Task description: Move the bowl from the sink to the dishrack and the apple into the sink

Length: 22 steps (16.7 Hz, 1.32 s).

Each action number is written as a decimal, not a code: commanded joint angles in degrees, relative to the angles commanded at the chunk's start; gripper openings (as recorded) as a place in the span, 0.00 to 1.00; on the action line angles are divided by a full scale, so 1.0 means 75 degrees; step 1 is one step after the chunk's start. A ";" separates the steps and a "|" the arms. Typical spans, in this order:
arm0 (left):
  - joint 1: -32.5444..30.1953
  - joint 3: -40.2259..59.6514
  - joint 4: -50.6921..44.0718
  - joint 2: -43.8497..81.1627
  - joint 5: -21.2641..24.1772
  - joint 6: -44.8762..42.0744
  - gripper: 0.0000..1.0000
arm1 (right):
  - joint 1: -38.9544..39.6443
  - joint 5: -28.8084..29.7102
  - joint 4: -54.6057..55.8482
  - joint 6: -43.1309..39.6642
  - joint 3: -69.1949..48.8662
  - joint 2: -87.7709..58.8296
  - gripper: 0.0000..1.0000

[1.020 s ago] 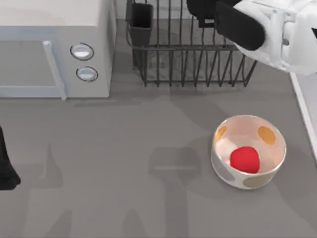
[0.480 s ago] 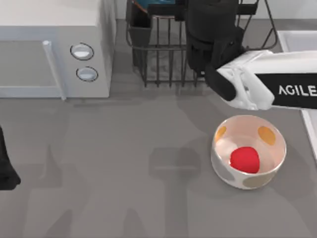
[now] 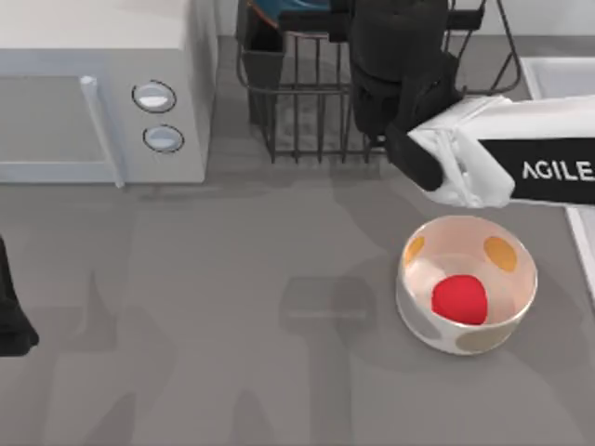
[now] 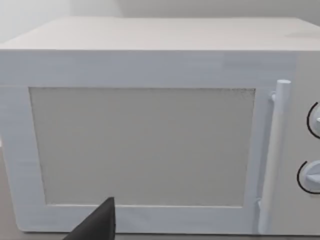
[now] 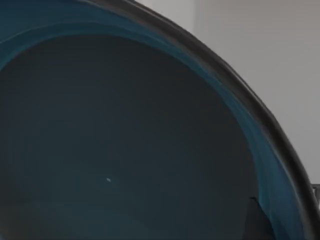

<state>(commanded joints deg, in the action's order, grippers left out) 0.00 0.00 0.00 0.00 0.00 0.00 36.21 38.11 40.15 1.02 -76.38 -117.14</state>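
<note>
The bowl [image 3: 296, 7] is seen at the dishrack [image 3: 316, 116], toward 12 o'clock on the tabletop [image 3: 232, 307], with the right arm's jaws [image 3: 372, 19] over the rack beside it; whether they are clenched on its rim cannot be told. The bowl's dark teal inside is seen close in the right wrist view, which suggests it is being lowered between the bars. The apple [image 3: 459, 299] lies in the spotted bowl [image 3: 467, 282] at 4 o'clock, not yet moved to the sink [image 3: 548, 74]. "AGILE" is read on the right arm. The left arm [image 3: 11, 316] is parked at 9 o'clock, facing the microwave [image 4: 150, 125].
</note>
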 joint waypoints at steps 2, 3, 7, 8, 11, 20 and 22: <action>0.0000 0.0000 0.0000 0.0000 0.0000 0.0000 1.00 | 0.0000 0.0000 0.0000 0.0000 0.0000 0.0000 0.38; 0.0000 0.0000 0.0000 0.0000 0.0000 0.0000 1.00 | 0.0000 0.0000 0.0000 0.0000 0.0000 0.0000 0.45; 0.0000 0.0000 0.0000 0.0000 0.0000 0.0000 1.00 | 0.0000 0.0000 0.0000 0.0000 0.0000 0.0000 0.75; 0.0000 0.0000 0.0000 0.0000 0.0000 0.0000 1.00 | 0.0000 0.0000 0.0000 0.0000 0.0000 0.0000 0.83; 0.0000 0.0000 0.0000 0.0000 0.0000 0.0000 1.00 | 0.0000 0.0000 0.0000 0.0000 0.0000 0.0000 1.00; 0.0000 0.0000 0.0000 0.0000 0.0000 0.0000 1.00 | 0.0021 0.0000 -0.0002 0.0000 -0.0002 0.0002 1.00; 0.0000 0.0000 0.0000 0.0000 0.0000 0.0000 1.00 | -0.0088 -0.0165 -0.0045 -0.0005 0.0225 0.0236 1.00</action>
<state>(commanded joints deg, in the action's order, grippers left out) 0.00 0.00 0.00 0.00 0.00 0.00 35.55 36.87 39.82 0.99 -74.69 -115.37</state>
